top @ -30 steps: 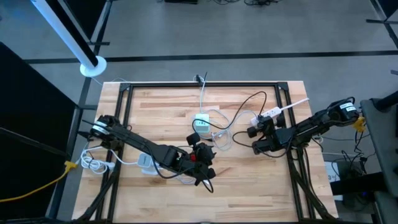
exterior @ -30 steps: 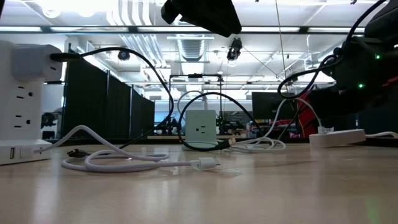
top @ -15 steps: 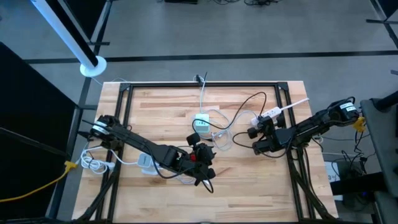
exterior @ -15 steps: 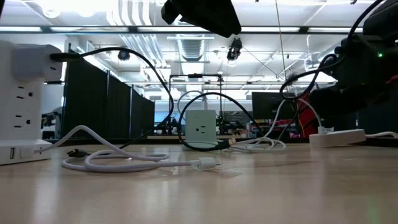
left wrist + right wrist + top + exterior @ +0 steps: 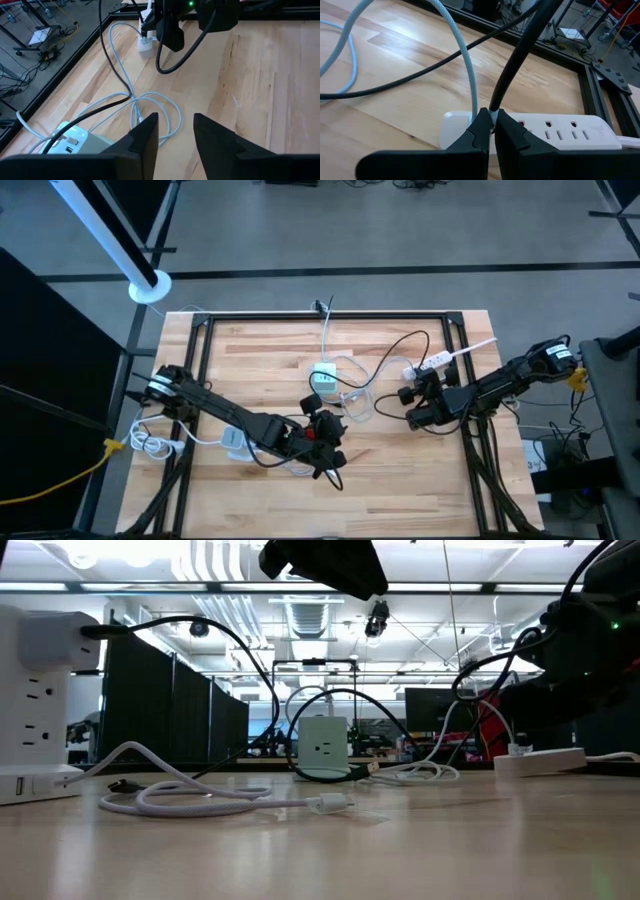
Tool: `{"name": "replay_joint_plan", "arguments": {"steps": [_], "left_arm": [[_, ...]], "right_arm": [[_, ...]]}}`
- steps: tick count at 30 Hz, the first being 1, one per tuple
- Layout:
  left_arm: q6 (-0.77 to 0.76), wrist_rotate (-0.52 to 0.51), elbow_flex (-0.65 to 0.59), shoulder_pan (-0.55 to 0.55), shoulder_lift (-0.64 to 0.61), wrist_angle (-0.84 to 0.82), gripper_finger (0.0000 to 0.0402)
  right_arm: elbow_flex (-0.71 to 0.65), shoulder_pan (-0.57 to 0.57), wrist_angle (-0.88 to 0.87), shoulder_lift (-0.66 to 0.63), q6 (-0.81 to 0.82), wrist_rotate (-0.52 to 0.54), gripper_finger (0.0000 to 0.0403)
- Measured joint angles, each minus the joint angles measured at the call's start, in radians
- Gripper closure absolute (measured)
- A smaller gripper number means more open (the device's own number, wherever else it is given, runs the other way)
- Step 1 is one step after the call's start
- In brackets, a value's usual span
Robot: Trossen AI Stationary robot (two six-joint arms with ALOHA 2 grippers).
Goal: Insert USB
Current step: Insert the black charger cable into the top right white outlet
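Two arms over a wooden table (image 5: 400,490) strewn with cables.

Left gripper (image 5: 174,131) high at centre, fingers parted, empty, near the white cube (image 5: 324,378). Right gripper (image 5: 491,128) clenched on the black cable (image 5: 520,55) at the power strip (image 5: 555,128), shifted slightly rightward since a second ago. Bright workshop behind.

The power cube (image 5: 324,378) sits mid-table. A power strip (image 5: 433,363) lies to its right, the right gripper (image 5: 408,395) just beside it; the left gripper (image 5: 322,423) is just in front of the cube.
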Motion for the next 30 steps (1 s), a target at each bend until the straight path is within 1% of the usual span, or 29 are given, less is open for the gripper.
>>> {"name": "replay_joint_plan", "arguments": {"steps": [6,12,17,21,25,30], "left_arm": [[0.002,0.0,0.0,-0.002,0.0,0.0,0.0295],[0.002,0.0,0.0,-0.001,0.0,0.0,0.0286],[0.002,0.0,0.0,-0.001,0.0,0.001,0.0283],[0.002,0.0,0.0,-0.001,0.0,0.003,0.0288],[0.003,-0.001,0.0,-0.001,0.0,0.003,0.0294],[0.01,-0.001,0.0,-0.001,0.0,0.002,0.0293]], "right_arm": [[0.0,0.0,-0.001,0.0,0.0,0.001,0.0401],[0.003,0.0,-0.007,0.0,-0.002,0.002,0.0401],[0.046,-0.001,-0.084,0.002,-0.001,-0.017,0.0401],[0.071,-0.004,-0.129,0.002,-0.009,-0.043,0.0401],[0.071,-0.004,-0.132,0.002,-0.006,-0.046,0.0401],[0.071,-0.017,-0.13,0.001,0.006,-0.04,0.0401]]}}
